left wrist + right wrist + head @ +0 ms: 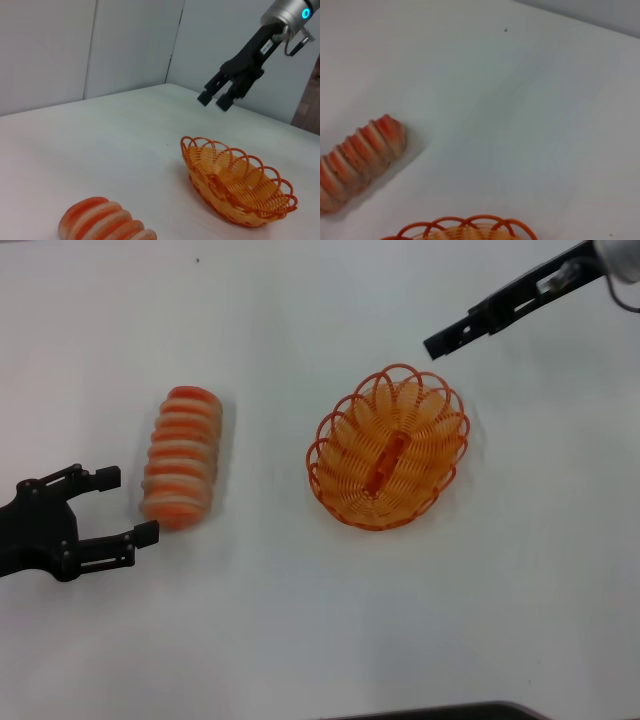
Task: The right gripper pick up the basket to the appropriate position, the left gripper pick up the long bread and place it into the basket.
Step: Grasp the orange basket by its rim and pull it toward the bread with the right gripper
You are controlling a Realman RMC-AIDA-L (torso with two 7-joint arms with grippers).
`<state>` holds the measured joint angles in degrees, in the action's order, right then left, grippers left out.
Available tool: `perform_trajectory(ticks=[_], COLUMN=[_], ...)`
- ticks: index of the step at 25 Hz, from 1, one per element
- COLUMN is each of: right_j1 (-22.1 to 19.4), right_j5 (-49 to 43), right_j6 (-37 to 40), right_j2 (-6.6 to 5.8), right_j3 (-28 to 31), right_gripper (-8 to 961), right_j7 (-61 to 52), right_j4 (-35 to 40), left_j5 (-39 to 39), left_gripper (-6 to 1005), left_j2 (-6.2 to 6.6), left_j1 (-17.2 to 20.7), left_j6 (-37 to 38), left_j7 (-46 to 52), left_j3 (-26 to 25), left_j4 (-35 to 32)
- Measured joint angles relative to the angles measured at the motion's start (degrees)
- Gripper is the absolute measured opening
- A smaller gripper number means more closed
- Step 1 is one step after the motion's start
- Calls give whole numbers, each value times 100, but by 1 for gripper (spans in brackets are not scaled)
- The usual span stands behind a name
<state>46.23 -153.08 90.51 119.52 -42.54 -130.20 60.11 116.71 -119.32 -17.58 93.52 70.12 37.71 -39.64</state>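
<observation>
The long bread (182, 456), banded orange-red and tan, lies on the white table left of centre. The orange basket (388, 448) stands empty on the table right of centre. My left gripper (127, 506) is open and low at the left, with its fingertips just beside the bread's near end and not touching it. My right gripper (437, 344) hangs above the table beyond the basket's far right rim, holding nothing. In the left wrist view its fingers (215, 100) stand a little apart above the basket (235, 187), with the bread (102, 222) close by. The right wrist view shows the bread (355, 160) and the basket's rim (465, 224).
The white table (300, 630) stretches all round the two objects. Pale wall panels (75, 45) stand behind its far edge. A dark edge (450, 712) shows at the front of the head view.
</observation>
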Motion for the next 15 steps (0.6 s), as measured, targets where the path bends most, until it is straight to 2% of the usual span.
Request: perform_trajectory(ticks=[6,15], right_j1=[32,54], right_j5=[-86,-108], right_j6=[-475,-1185], right_j2=[34,36], right_j3=[-1113,-2124], right_gripper=[915,888], right_j7=[-198,-235], right_j4=[-272,-804], left_j5=[1,1], left_gripper=[914,914], left_j2=[-4,-13], left_j1=[-1,-9], left_j6=[-4,-33], left_j7=[1,-8], left_j3=[0,0], left_j4=[17,36])
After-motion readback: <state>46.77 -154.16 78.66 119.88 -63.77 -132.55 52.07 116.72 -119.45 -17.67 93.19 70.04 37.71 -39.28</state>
